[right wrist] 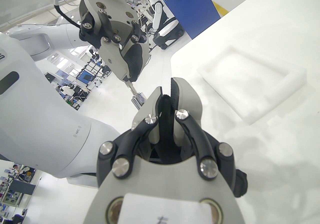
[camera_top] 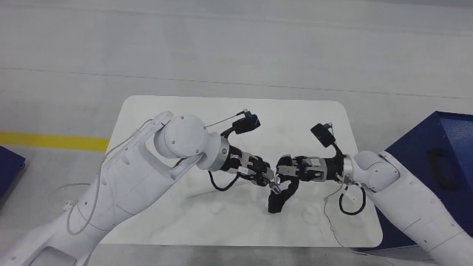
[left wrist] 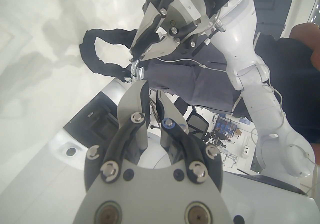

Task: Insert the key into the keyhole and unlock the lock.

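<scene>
The lock is a black fabric-sleeved cable (camera_top: 281,198) with a silver cylinder (right wrist: 138,100), held above the white table (camera_top: 185,118) near its middle. My right gripper (right wrist: 167,86) is shut on the black sleeve (right wrist: 165,110) right beside the cylinder. From the opposite side my left gripper (right wrist: 128,77) is shut on the key (right wrist: 132,88), whose shank meets the cylinder's end. In the left wrist view, my left gripper (left wrist: 151,87) sits just short of the cylinder (left wrist: 139,73), with the right gripper (left wrist: 136,57) beyond it. The cable's loop (left wrist: 95,55) hangs free. Seen from above, the left gripper (camera_top: 264,177) and right gripper (camera_top: 283,170) face tip to tip.
A shallow white foam tray (right wrist: 250,85) lies on the table beyond the grippers. A blue cabinet (camera_top: 436,148) stands off the table's right edge. Bare tabletop surrounds the hanging cable.
</scene>
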Robot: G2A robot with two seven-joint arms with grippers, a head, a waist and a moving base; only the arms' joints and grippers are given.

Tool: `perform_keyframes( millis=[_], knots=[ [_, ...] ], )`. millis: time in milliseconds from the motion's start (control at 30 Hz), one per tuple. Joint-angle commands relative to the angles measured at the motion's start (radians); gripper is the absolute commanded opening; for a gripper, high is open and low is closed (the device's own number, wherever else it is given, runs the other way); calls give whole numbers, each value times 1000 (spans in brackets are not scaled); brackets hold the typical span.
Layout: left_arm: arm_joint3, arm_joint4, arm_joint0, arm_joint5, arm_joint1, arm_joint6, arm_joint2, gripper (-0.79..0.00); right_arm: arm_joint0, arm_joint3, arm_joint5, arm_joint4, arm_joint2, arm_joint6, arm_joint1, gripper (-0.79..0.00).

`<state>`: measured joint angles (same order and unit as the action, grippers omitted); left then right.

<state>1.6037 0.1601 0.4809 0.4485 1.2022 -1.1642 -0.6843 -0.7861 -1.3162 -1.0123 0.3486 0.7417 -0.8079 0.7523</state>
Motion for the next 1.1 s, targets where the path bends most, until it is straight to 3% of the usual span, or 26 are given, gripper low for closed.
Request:
perform_keyframes(
  millis=[0,1067],
  knots=[
    [-2,0,0,-1,1,-3,1,-785,7,3,0,0,-9,0,2,-785],
    [-28,-13,34,44,-14,50,-79,-785,28,61,0,85,-11,0,2,-785]
  ],
)
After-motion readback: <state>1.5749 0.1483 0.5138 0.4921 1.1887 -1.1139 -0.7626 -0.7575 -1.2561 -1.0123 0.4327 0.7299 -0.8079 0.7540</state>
